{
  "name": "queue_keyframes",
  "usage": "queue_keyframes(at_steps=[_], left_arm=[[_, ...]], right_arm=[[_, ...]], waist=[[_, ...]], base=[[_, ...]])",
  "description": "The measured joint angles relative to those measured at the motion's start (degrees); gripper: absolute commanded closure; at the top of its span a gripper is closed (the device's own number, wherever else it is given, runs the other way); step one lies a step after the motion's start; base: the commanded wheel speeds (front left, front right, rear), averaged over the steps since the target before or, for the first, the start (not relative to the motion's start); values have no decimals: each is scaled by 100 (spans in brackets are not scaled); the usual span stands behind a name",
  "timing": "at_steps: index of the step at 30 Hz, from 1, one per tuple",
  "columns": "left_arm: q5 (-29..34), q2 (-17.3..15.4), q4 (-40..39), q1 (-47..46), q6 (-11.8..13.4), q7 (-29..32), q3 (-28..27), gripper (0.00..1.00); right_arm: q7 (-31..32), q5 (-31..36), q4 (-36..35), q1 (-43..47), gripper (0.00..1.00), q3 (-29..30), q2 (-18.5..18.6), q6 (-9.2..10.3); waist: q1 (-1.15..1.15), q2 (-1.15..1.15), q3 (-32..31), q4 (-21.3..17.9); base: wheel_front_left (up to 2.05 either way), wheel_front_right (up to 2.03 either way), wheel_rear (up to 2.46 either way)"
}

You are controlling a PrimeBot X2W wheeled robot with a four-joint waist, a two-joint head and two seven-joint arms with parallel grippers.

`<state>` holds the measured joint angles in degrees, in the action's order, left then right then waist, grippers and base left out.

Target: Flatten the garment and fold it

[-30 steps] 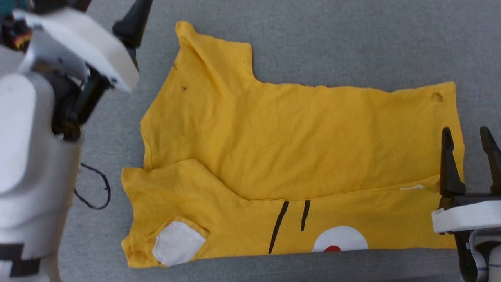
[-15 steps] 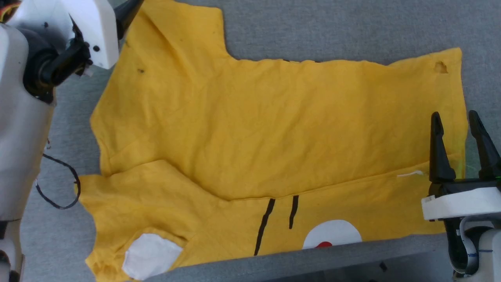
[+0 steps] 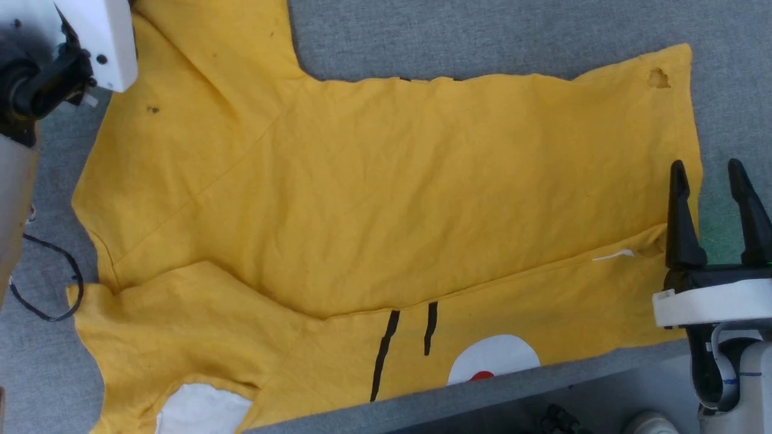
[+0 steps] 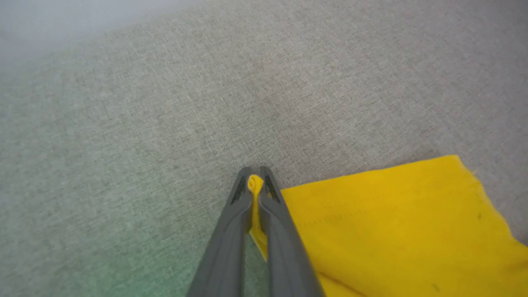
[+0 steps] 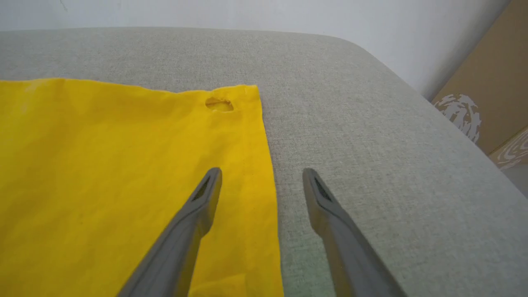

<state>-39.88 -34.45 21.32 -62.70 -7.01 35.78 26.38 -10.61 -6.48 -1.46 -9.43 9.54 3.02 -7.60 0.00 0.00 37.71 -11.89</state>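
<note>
- Two hands are at work on one yellow shirt: the garment (image 3: 386,199) lies spread across the grey table (image 3: 482,36), sleeves toward the robot's left and hem toward its right.
- Its near strip is folded over the plain yellow expanse, print side up, and reaches the table's front edge.
- On that strip sit two black lines (image 3: 386,352), and just to their right a white patch (image 3: 494,358) with a red dot (image 3: 480,377) at the table's edge.
- A white square patch (image 3: 199,413) shows at the near left, partly cut off by the bottom of the head view.
- A small hole (image 3: 657,78) sits at the far right corner; in the right wrist view the hole (image 5: 219,104) lies ahead of the fingers.
- The left hand (image 4: 255,181) is clenched on the garment (image 4: 392,231), with a thin yellow fold of the cloth's corner pinched between its tips, low over the table.
- The right hand (image 3: 708,175) is released, jaws wide apart, at the hem end.
- In its wrist view the right hand (image 5: 262,177) straddles the hem: one finger over the garment (image 5: 103,173), the other over bare table. Whether either touches, I cannot tell.
- A black cable (image 3: 48,289) loops beside the near sleeve at the left.
- A cardboard box (image 5: 486,95) and a white wall (image 5: 247,14) stand beyond the table.
</note>
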Motion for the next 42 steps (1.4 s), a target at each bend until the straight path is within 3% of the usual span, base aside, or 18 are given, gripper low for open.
queue_keyframes(at_steps=[5,9,15,19,25,30,42], left_arm=[[-33,20,-34,53,-1,-27,148,100],[-57,45,-125,168,-2,-48,250,100],[-138,60,-253,188,-2,-51,286,100],[-157,97,-293,185,-2,-59,319,100],[-199,153,-339,177,-2,-100,355,100],[-212,155,-355,158,-2,-100,366,100],[-250,156,-483,96,-2,-68,386,100]], right_arm=[[136,141,-222,-163,0,34,0,0],[681,188,-546,-571,0,4,2,0],[2517,-36,-780,-1378,0,-20,-2,0],[3799,-269,-731,-1736,0,270,11,0],[5198,-278,-614,-1981,0,349,244,1],[5454,-189,-535,-2111,0,209,590,0],[5338,-211,9,-2314,0,125,675,0]], waist=[[0,0,-125,66],[0,0,-235,152],[0,0,-310,271],[0,0,-305,328],[0,0,-257,403],[0,0,-187,439],[0,0,-17,519]], base=[[0,0,0],[0,0,0],[0,0,0],[0,0,0],[0,0,0],[0,0,0],[0,0,0]])
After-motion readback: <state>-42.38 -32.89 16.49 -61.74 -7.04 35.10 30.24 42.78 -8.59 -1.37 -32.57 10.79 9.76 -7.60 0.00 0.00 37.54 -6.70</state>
